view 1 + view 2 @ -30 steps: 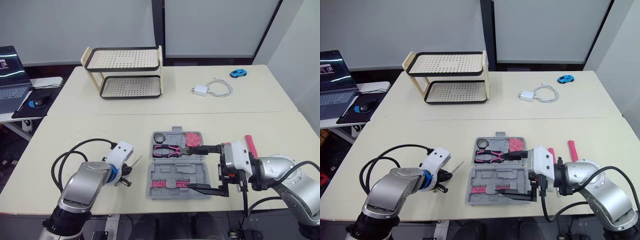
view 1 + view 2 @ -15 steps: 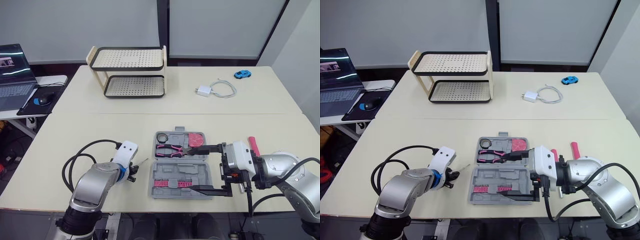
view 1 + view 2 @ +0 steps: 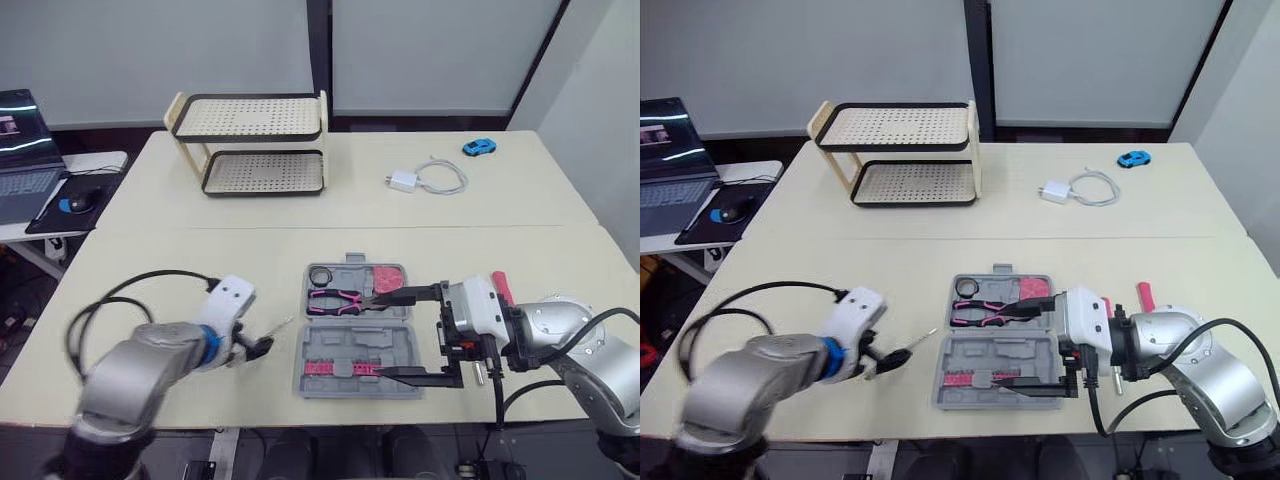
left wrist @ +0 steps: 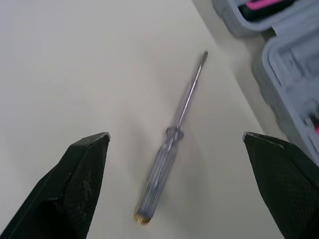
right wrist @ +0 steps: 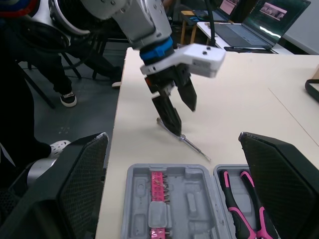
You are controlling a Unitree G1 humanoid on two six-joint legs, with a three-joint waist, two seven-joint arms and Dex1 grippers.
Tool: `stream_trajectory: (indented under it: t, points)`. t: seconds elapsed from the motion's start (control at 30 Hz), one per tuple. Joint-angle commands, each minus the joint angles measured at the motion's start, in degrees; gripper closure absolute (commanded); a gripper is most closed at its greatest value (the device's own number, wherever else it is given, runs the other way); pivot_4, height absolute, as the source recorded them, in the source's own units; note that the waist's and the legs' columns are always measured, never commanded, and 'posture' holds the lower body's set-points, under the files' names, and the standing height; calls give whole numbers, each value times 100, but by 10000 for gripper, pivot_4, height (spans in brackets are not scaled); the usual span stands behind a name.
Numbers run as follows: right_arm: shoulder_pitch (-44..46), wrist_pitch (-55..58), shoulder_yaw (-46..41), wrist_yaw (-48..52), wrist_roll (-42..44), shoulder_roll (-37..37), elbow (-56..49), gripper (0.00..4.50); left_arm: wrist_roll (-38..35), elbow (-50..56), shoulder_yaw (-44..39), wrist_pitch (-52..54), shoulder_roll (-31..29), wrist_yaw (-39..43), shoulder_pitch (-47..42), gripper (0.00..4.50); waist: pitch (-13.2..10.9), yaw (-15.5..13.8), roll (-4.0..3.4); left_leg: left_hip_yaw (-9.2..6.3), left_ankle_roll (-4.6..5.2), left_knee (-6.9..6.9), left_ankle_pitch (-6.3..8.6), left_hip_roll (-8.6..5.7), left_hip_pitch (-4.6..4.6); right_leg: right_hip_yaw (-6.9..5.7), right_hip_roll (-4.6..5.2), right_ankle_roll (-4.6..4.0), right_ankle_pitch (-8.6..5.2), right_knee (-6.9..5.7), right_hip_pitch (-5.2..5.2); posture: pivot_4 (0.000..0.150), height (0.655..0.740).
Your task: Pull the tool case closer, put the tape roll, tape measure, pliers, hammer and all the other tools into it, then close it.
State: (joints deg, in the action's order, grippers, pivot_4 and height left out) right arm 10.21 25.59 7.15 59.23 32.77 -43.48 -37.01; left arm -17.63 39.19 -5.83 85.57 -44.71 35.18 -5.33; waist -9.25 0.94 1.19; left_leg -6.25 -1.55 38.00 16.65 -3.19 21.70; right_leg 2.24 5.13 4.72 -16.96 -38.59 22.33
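The grey tool case (image 3: 392,352) lies open at the table's front middle. Its far half holds the tape roll (image 3: 320,275), the pink-handled pliers (image 3: 335,298) and the red tape measure (image 3: 388,277). Pink bits (image 3: 340,368) sit in the near half. A clear-handled screwdriver (image 4: 169,149) lies on the table left of the case, between the open fingers (image 4: 75,184) of my left gripper (image 3: 255,345). My right gripper (image 3: 405,335) stands open over the case's right end. The hammer's red handle (image 3: 500,288) shows behind my right arm.
A two-tier rack (image 3: 250,145) stands at the back left. A white charger with its cable (image 3: 405,180) and a blue toy car (image 3: 478,147) lie at the back right. A laptop (image 3: 20,110) and a mouse (image 3: 72,205) sit on a side table to the left.
My left gripper has opened from shut, and the screwdriver now lies on the table between its fingers. The right arm has stayed put. The camera has shifted slightly.
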Motion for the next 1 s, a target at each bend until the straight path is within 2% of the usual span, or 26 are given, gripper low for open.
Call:
stream_trajectory:
  t: [0.03, 0.17, 0.27, 0.4, 0.63, 0.97, 1.0]
  points:
    - [79, -98, 35, -6, 20, 105, -47, 0, -460, 146, -878, -1059, -544, 1012, 738, 356, -2, 15, -4, -1, -2, -2, -1, -1, 0, 0, 1, -2, -1, 2, 0, 1500, 7400]
    - [149, -91, 139, -67, -86, 167, 3, 0, -487, -462, -1817, -3607, -438, 2015, 1711, 356, -3, 2, -7, 0, 0, -1, 0, -5, 5, -3, 13, -5, -1, 33, -8, 1500, 7400]
    - [141, -120, 145, -115, -144, 187, -14, 0, -533, -965, -1935, -4494, -581, 2551, 1909, 356, -3, -84, -6, -7, 3, -1, 2, 2, 8, -20, 12, -17, 8, 60, -12, 1500, 7400]
    - [35, -87, 193, -137, -250, 147, -147, 0, -379, -1718, -1850, -5616, -582, 2824, 1897, 356, -2, -97, -5, -5, 5, -1, 4, -4, 8, -17, 14, -14, 10, 63, -12, 1500, 7400]
    - [4, -99, 215, -317, -350, 215, -189, 0, -126, -2151, -1142, -6416, -430, 2759, 1867, 356, -2, -74, -5, -1, 6, -7, 4, -3, 13, -12, 13, -13, 11, 62, -12, 1500, 7400]
    - [31, -49, 203, -417, -397, 226, -236, 0, 548, -2886, -120, -6966, 8, 2109, 1343, 356, -1, -73, -3, -3, 7, -5, 4, 0, 11, -14, 5, -12, 11, 56, -12, 1500, 7400]
    - [29, -55, 206, -426, -406, 226, -240, 0, 600, -2985, -65, -7015, 30, 2052, 1291, 4172, -1, -73, -3, -3, 7, -5, 4, 0, 11, -15, 5, -12, 11, 56, -12, 1500, 7400]
